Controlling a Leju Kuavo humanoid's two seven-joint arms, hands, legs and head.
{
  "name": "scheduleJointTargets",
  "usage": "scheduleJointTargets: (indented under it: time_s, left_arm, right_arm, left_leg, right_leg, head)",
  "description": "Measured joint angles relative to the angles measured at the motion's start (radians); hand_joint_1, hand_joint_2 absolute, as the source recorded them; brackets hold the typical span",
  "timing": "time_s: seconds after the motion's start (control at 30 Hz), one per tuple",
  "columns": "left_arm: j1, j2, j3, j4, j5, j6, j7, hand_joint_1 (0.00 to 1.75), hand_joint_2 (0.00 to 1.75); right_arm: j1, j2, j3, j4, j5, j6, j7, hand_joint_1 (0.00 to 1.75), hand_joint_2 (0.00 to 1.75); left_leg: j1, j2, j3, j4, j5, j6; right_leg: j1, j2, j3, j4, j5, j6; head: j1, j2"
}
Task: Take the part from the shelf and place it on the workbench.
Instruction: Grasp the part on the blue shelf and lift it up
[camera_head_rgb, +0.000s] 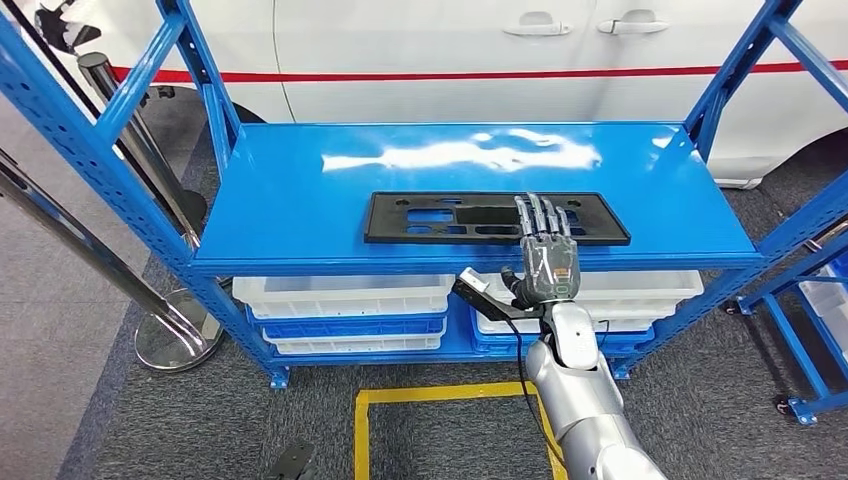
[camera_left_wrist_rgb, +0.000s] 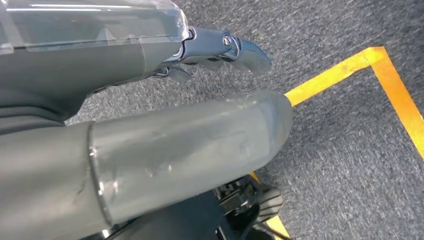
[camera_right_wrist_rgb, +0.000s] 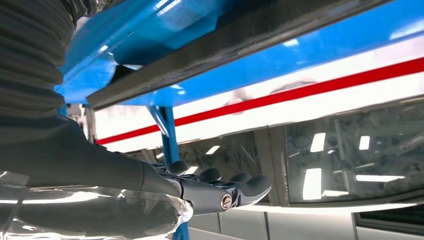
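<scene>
The black part (camera_head_rgb: 495, 218), a flat long panel with cut-outs, lies on the blue shelf (camera_head_rgb: 300, 180) near its front edge. The right hand (camera_head_rgb: 546, 252) reaches over the panel's right portion, fingers extended and slightly apart, holding nothing. To grasp well, I think the fingers should go over the front edge and the thumb under it. The left hand (camera_left_wrist_rgb: 150, 145) hangs over the carpet, its fingers seem loosely apart.

Bright even overhead light; white glare on blue shelf (camera_head_rgb: 470, 152); wrist views soft close-up.
</scene>
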Motion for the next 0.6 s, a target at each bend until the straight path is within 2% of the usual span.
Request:
scheduleJointTargets:
  time_s: [0.03, 0.07, 0.1, 0.13, 0.27, 0.3, 0.33, 0.4, 0.43, 0.47, 0.5, 0.53, 0.57, 0.6]
  left_arm:
    - [0.000, 0.000, 0.000, 0.000, 0.000, 0.000, 0.000, 0.00, 0.00]
    - [-0.001, -0.001, 0.000, 0.000, 0.000, 0.000, 0.000, 0.00, 0.00]
    - [-0.002, -0.001, 0.000, 0.000, 0.000, 0.000, 0.000, 0.00, 0.00]
    - [-0.003, -0.001, 0.000, 0.000, 0.000, 0.000, 0.000, 0.00, 0.00]
    - [-0.004, -0.001, 0.000, 0.000, 0.000, 0.000, -0.001, 0.00, 0.00]
    - [-0.005, -0.001, -0.001, 0.000, 0.000, 0.000, -0.002, 0.00, 0.00]
    - [-0.006, -0.001, -0.001, 0.000, 0.000, 0.000, -0.003, 0.00, 0.00]
    - [-0.006, -0.001, -0.001, 0.000, 0.000, 0.000, -0.003, 0.00, 0.00]
    - [-0.004, -0.001, -0.001, 0.000, 0.000, -0.001, -0.003, 0.00, 0.00]
    - [-0.003, -0.001, -0.001, 0.000, 0.000, -0.001, -0.003, 0.00, 0.00]
    - [-0.002, -0.001, -0.001, 0.000, 0.000, -0.001, -0.003, 0.00, 0.00]
    - [-0.002, -0.001, -0.001, 0.000, 0.000, -0.001, -0.004, 0.00, 0.00]
    - [-0.002, 0.000, -0.001, 0.000, 0.000, -0.002, -0.004, 0.00, 0.00]
    - [-0.003, 0.000, -0.001, 0.000, 0.000, -0.002, -0.004, 0.00, 0.00]
  right_arm:
    - [-0.001, 0.000, 0.000, 0.000, -0.001, 0.000, 0.000, 0.00, 1.75]
    - [-0.002, 0.000, 0.000, 0.000, -0.002, 0.000, 0.000, 0.00, 1.75]
    - [-0.003, 0.000, 0.000, 0.001, -0.003, 0.000, 0.000, 0.00, 1.75]
    - [-0.004, 0.000, 0.000, 0.001, -0.004, 0.000, 0.000, 0.00, 1.75]
    - [-0.007, 0.000, 0.000, 0.001, -0.003, 0.000, 0.000, 0.00, 1.75]
    - [-0.009, 0.001, 0.000, 0.001, -0.002, 0.000, 0.000, 0.00, 1.75]
    - [-0.011, 0.001, 0.000, 0.002, -0.002, 0.000, 0.000, 0.00, 1.75]
    - [-0.012, 0.002, 0.000, 0.004, -0.001, 0.000, 0.000, 0.00, 1.75]
    - [-0.011, 0.002, 0.000, 0.005, 0.000, 0.000, 0.000, 0.00, 1.75]
    - [-0.010, 0.002, 0.000, 0.006, 0.000, 0.000, 0.000, 0.00, 1.75]
    - [-0.010, 0.002, 0.001, 0.006, 0.000, 0.000, 0.000, 0.00, 1.75]
    - [-0.010, 0.002, 0.001, 0.006, 0.000, 0.000, 0.000, 0.00, 1.75]
    - [-0.010, 0.002, 0.001, 0.006, 0.000, 0.000, 0.000, 0.00, 1.75]
    - [-0.011, 0.002, 0.001, 0.006, -0.001, 0.000, 0.001, 0.00, 1.75]
  left_leg:
    - [0.000, 0.000, 0.006, 0.002, -0.008, -0.004]
    - [-0.001, -0.001, 0.010, 0.006, -0.015, -0.009]
    - [-0.003, -0.001, 0.012, 0.008, -0.021, -0.015]
    - [-0.005, -0.001, 0.011, 0.009, -0.024, -0.020]
    - [-0.002, 0.001, 0.012, 0.024, -0.044, -0.039]
    - [-0.001, 0.001, -0.003, 0.060, -0.062, -0.043]
    - [0.000, 0.001, -0.031, 0.117, -0.087, -0.046]
    - [0.000, 0.001, -0.111, 0.251, -0.130, -0.049]
    - [0.000, 0.001, -0.140, 0.290, -0.132, -0.050]
    - [0.000, 0.001, -0.153, 0.293, -0.114, -0.049]
    - [0.000, 0.001, -0.146, 0.257, -0.078, -0.045]
    - [-0.002, 0.001, -0.122, 0.191, -0.032, -0.039]
    - [-0.004, 0.001, -0.095, 0.125, 0.002, -0.031]
    - [-0.007, 0.002, -0.070, 0.068, 0.022, -0.024]
  right_leg:
    - [-0.002, -0.001, 0.028, -0.069, 0.040, 0.000]
    - [-0.001, -0.001, 0.056, -0.132, 0.066, -0.002]
    - [0.000, -0.001, 0.075, -0.175, 0.078, -0.006]
    - [0.002, -0.001, 0.083, -0.194, 0.076, -0.010]
    - [0.003, 0.004, 0.094, -0.203, 0.063, -0.035]
    - [0.002, 0.003, 0.102, -0.206, 0.060, -0.043]
    - [0.003, 0.002, 0.109, -0.208, 0.055, -0.050]
    - [0.007, 0.001, 0.118, -0.207, 0.046, -0.058]
    - [0.009, 0.001, 0.122, -0.207, 0.042, -0.059]
    - [0.011, 0.003, 0.127, -0.207, 0.037, -0.059]
    - [0.012, 0.004, 0.133, -0.206, 0.032, -0.058]
    - [0.013, 0.005, 0.141, -0.206, 0.026, -0.056]
    - [0.015, 0.005, 0.149, -0.206, 0.020, -0.053]
    - [0.016, 0.005, 0.153, -0.205, 0.015, -0.049]
  head:
    - [0.000, 0.000]
    - [0.000, 0.000]
    - [0.000, 0.000]
    - [0.000, 0.000]
    - [0.000, 0.000]
    - [0.000, 0.000]
    - [0.000, 0.000]
    - [0.000, 0.000]
    - [0.000, 0.000]
    - [0.000, 0.000]
    - [-0.001, 0.000]
    - [0.000, 0.000]
    - [0.000, 0.000]
    - [0.000, 0.000]
